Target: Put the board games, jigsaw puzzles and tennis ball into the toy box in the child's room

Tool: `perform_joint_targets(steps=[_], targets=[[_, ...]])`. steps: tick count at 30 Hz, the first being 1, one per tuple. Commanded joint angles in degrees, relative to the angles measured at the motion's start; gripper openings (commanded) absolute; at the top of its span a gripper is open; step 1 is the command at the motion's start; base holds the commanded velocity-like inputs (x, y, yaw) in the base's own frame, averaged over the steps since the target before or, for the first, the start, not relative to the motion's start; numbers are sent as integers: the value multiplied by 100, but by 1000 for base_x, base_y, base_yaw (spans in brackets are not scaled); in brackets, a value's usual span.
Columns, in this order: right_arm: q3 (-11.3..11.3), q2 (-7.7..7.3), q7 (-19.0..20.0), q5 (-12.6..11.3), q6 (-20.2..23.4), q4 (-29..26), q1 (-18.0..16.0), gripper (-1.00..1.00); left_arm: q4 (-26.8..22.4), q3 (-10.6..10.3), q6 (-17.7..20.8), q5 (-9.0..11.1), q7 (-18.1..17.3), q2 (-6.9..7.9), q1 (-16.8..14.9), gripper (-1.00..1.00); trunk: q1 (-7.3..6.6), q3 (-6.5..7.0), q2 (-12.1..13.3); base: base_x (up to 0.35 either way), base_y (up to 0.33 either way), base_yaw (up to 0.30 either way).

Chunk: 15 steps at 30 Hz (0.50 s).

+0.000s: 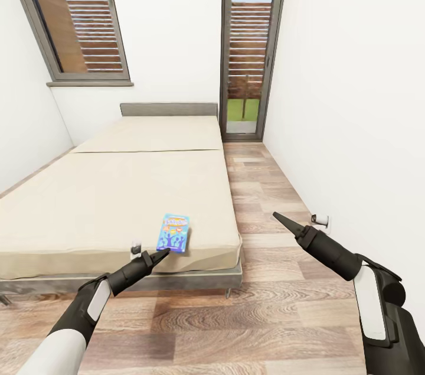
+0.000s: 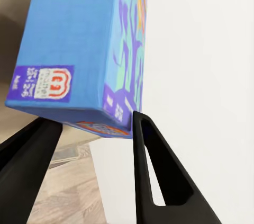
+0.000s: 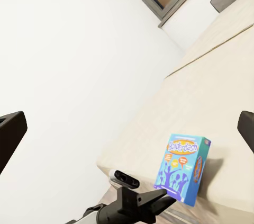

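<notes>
Setting: child's room with white walls, wood-plank floor (image 1: 254, 304) and tall grey-framed windows (image 1: 247, 44); the robot faces the foot of the bed (image 1: 118, 198).
Bed: beige two-part mattress on a grey frame, low grey headboard (image 1: 169, 109) at the far end.
Blue board game: the small blue box (image 1: 173, 232) is held tilted up in the left gripper above the bed's near edge, toward the right corner; the right wrist view shows its printed cover (image 3: 183, 168) above the mattress.
Other bed game: the head view shows no other box on the mattress.
Left end effector: (image 1: 159, 256) reaches to the box's near edge; in the left wrist view its fingers (image 2: 151, 171) stand apart with the box's lower end (image 2: 79, 54) sitting between them, gripped and held up.
Right end effector: (image 1: 278, 218) hangs over the floor to the right of the bed, well apart from the box, holding nothing; in the head view its tips read as one closed point, while its own wrist view shows two dark fingertips (image 3: 10, 134) far apart at the picture's edges, so I cannot tell its opening.
Progress: judged mid-task; this game is already lifted.
Left to do: carry the box to the toy box on the counter.
</notes>
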Motion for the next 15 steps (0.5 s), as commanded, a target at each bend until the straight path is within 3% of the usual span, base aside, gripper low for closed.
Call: perform_joint_targets(steps=[1, 15], targets=[[-10, 5, 16, -4, 28, 0, -4, 100, 3, 7, 35, 13, -12, -1, -3, -100, -1, -5, -2, 0, 0, 0], [-10, 5, 16, -5, 28, 0, -4, 100, 3, 7, 35, 15, -6, -2, -2, -100, -1, -5, -2, 0, 0, 0]])
